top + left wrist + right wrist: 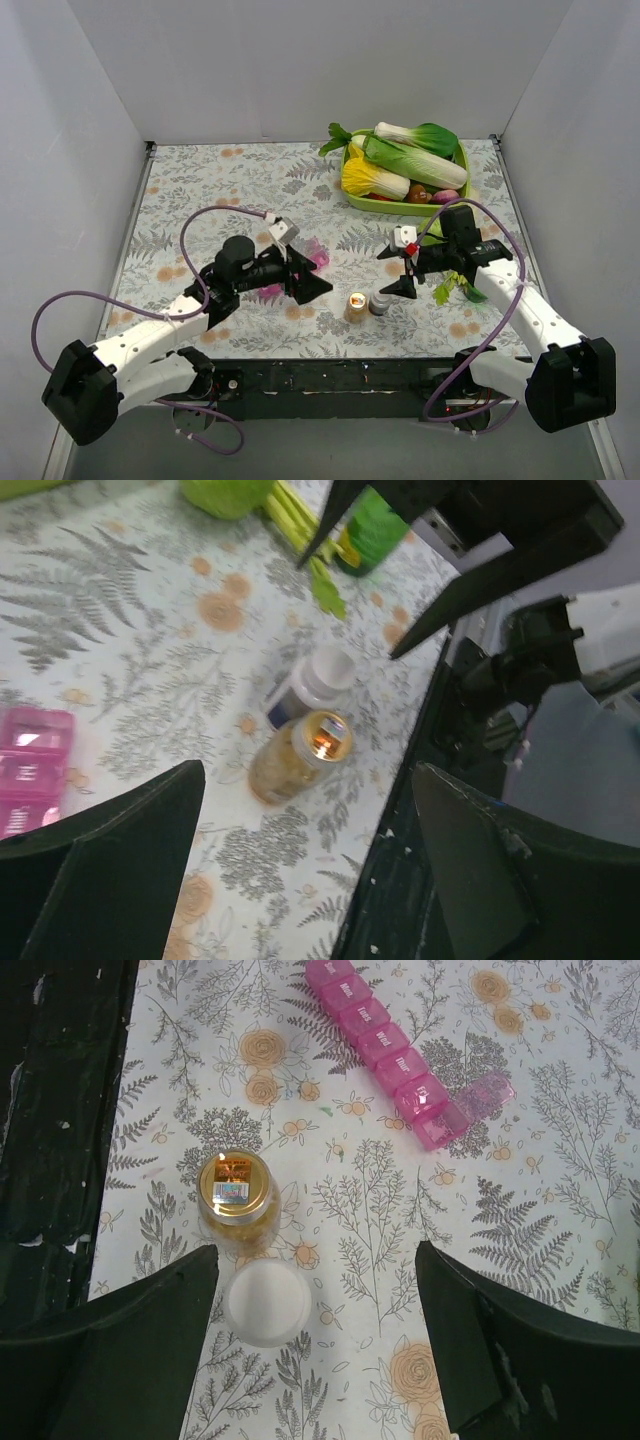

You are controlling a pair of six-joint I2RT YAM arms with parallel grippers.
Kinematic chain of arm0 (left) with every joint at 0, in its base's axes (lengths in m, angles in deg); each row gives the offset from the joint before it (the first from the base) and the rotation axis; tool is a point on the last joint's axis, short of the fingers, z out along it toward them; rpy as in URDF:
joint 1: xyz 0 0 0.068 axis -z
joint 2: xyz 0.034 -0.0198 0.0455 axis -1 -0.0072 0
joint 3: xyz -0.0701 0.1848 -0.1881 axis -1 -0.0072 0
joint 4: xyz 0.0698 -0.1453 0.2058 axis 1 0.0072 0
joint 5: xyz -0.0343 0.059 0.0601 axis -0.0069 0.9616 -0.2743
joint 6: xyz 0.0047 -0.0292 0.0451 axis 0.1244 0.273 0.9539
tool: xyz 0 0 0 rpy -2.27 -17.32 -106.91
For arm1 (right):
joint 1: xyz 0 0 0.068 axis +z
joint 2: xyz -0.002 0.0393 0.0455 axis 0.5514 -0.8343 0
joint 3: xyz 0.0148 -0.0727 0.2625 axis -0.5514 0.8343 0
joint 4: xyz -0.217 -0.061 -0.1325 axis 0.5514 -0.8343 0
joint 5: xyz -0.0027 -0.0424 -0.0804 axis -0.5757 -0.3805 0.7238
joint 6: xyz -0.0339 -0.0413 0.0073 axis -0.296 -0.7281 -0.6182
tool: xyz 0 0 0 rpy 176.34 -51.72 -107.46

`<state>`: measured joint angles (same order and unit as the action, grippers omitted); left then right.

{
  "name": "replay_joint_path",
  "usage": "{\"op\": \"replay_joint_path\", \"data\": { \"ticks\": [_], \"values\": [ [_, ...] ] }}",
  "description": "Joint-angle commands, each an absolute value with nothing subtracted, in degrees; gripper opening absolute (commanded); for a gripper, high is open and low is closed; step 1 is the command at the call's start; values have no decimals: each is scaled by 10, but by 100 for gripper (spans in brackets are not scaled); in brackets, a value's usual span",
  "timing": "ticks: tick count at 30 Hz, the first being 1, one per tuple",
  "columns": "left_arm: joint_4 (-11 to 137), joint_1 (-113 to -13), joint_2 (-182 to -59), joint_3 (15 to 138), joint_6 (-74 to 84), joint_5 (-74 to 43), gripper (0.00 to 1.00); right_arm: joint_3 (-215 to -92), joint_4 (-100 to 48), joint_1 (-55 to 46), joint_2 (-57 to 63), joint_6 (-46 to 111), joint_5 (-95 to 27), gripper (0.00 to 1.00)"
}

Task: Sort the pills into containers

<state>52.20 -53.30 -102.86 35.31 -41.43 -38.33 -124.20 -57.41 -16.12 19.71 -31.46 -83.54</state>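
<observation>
The pink pill-organiser strip (385,1050) lies on the floral cloth with its end lid (487,1093) flipped open. In the top view it (318,252) is partly hidden under my left gripper (312,278); one end shows in the left wrist view (30,770). A gold-lidded bottle of yellow pills (235,1195) (354,305) and a white-capped bottle (266,1302) (380,303) stand side by side near the front edge. My left gripper (305,870) is open and empty, facing the bottles (300,755). My right gripper (315,1360) (393,270) is open above the white-capped bottle, which stands beside its left finger.
A green tray (400,207) of toy vegetables stands at the back right. A loose leafy green (455,290) lies beside the right arm. The black front edge of the table (60,1110) runs close to the bottles. White walls enclose the table.
</observation>
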Motion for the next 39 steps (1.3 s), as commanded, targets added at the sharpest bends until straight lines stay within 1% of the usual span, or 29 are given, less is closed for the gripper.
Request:
{"op": "replay_joint_path", "data": {
  "ticks": [1, 2, 7, 10, 15, 18, 23, 26, 27, 29, 31, 36, 39],
  "values": [
    [570, -437, -1022, 379, -365, -304, 85, -1220, -529, -176, 215, -294, -874, 88],
    [586, -397, -1028, 383, -331, -284, 85, -1218, -523, -182, 216, -293, -875, 87],
    [596, -292, -1100, 409, -233, -178, 86, -1199, -502, -203, 227, -274, -890, 89],
    [582, -269, -1142, 420, -159, -135, 86, -1192, -500, -209, 227, -272, -897, 89],
    [535, -267, -1182, 424, -62, -114, 88, -1184, -502, -214, 223, -278, -910, 89],
    [529, -267, -1221, 442, -48, -121, 88, -1180, -502, -216, 223, -281, -912, 89],
    [515, -267, -1267, 456, -51, -148, 85, -1178, -508, -218, 223, -288, -916, 89],
    [522, -267, -1279, 465, -53, -152, 78, -1177, -509, -218, 223, -292, -918, 89],
    [524, -267, -1284, 469, -54, -154, 73, -1176, -509, -218, 223, -293, -919, 89],
    [532, -267, -1288, 477, -61, -154, 66, -1177, -511, -217, 223, -294, -919, 89],
    [540, -267, -1293, 484, -65, -156, 61, -1178, -517, -217, 220, -299, -919, 89],
    [531, -267, -1290, 484, -85, -158, 66, -1180, -523, -218, 216, -302, -923, 89],
    [534, -267, -1290, 485, -90, -159, 65, -1180, -524, -218, 216, -302, -924, 89]
  ]
}}
